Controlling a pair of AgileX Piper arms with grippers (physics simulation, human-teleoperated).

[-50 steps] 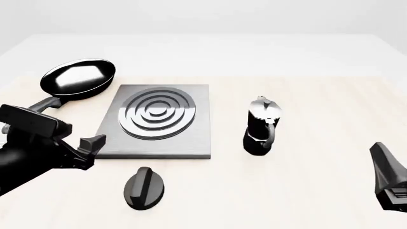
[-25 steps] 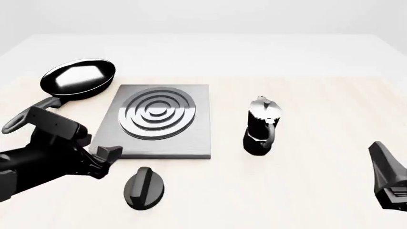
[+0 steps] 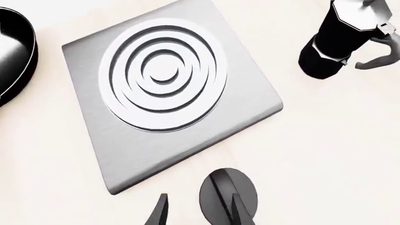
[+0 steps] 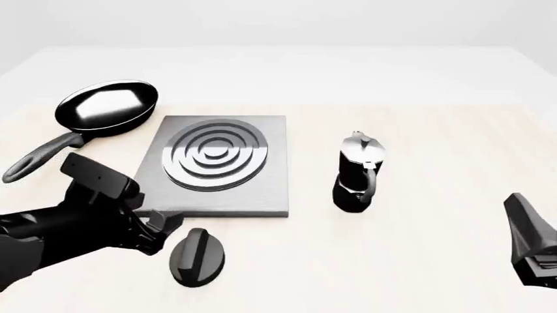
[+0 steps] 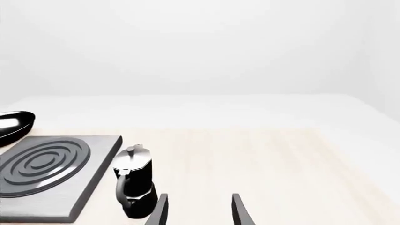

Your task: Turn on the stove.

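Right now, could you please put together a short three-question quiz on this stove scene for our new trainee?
1. True or false: the left hand is already closed on the knob.
2. Which object stands to the right of the stove in the front view: A) frying pan, B) moka pot, C) kettle?
3. Fill in: the right hand has its fingers ____.

Key: 1. False, it is open and just beside the knob. 2. B. 3. Open, holding nothing.

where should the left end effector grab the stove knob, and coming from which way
Grip the raised ridge across the top of the knob, one finger on each long flank. Likely best from above: the knob lies flat on the table and the left end effector sits open beside it.
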